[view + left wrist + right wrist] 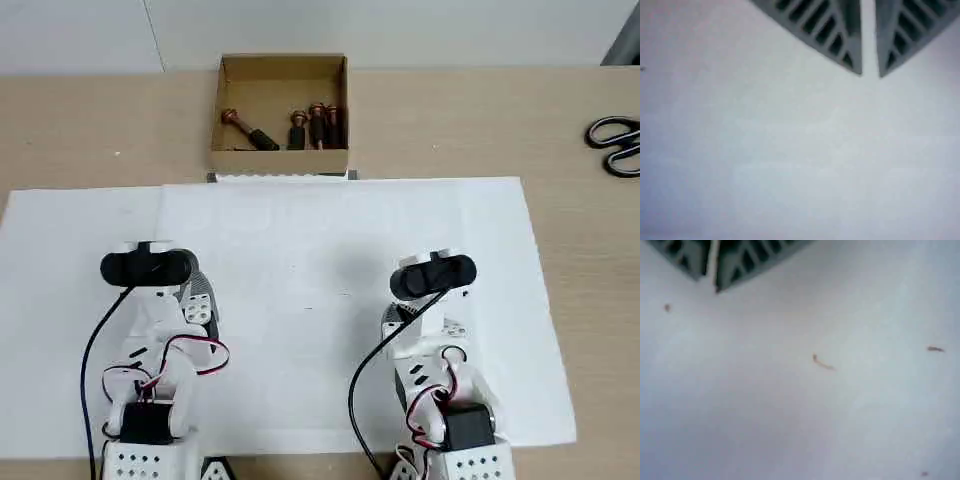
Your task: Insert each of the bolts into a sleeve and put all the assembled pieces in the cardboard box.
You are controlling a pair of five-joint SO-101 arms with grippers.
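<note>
We judge the packing step done: 4 assembled pieces [250,130] lie in the cardboard box [283,160]. Our left gripper [870,74] and right gripper [711,284] hang almost closed, holding nothing. No next move seems needed.

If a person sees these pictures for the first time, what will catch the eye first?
The eye goes first to the open cardboard box on the wooden table, just beyond the far edge of the white paper sheet. It holds several copper-headed bolts in dark sleeves. Next come the two arms side by side on the near part of the sheet, and the scissors lying alone at the table's right edge.
</note>
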